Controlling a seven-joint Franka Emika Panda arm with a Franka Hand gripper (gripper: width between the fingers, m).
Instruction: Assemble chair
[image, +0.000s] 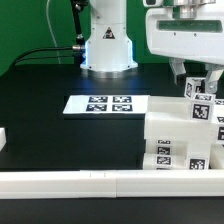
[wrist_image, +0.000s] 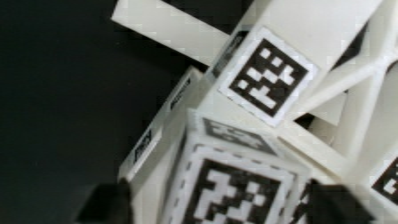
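My claw (image: 198, 80) hangs right above the chair (image: 185, 135), can't tell if it's spread or pinching.

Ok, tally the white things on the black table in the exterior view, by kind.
marker board: 1
cluster of tagged chair parts: 1
long white rail: 1
small white piece at the exterior view's left edge: 1
Total: 4

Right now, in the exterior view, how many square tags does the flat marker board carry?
4, in a two-by-two block at the middle of the marker board. The chair parts may cover the board's end at the exterior view's right, so more could be hidden there.
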